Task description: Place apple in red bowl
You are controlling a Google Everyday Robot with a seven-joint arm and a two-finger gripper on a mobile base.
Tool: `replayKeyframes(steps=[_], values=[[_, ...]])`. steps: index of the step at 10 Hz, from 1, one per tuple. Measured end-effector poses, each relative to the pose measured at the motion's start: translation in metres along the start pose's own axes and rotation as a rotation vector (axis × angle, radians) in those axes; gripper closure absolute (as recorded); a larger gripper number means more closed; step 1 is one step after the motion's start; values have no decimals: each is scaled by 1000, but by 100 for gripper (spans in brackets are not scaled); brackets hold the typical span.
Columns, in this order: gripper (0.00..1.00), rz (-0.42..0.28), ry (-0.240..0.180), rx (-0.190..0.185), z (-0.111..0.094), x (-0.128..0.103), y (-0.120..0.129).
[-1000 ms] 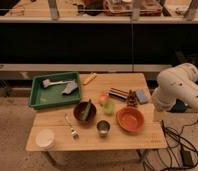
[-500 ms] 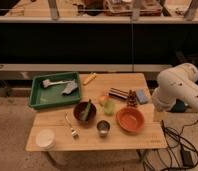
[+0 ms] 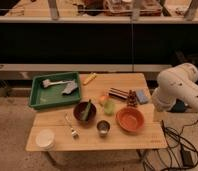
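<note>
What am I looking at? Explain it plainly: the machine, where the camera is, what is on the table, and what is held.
The bulky white shape on the right is a robot arm on a mobile base. It stands off the right end of a wooden table. There is only one picture, and it looks down on the table from the front. Where the camera is mounted cannot be told. The gripper at the arm's end does not show in this view, so nothing can be seen held. On the table are a green tray, a dark bowl, a small metal cup, a light green cup, a white cup and the red bowl. The apple, small and orange, sits on the table just behind the light green cup, not in the red bowl.
</note>
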Motion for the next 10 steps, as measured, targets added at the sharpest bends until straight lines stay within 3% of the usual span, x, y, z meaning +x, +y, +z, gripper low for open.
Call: replayKeyframes(steps=[8, 9, 10], values=[[35, 0, 0, 0, 0, 0, 0], [35, -4, -3, 4, 0, 1, -1], [35, -33, -20, 36, -3, 5, -7]])
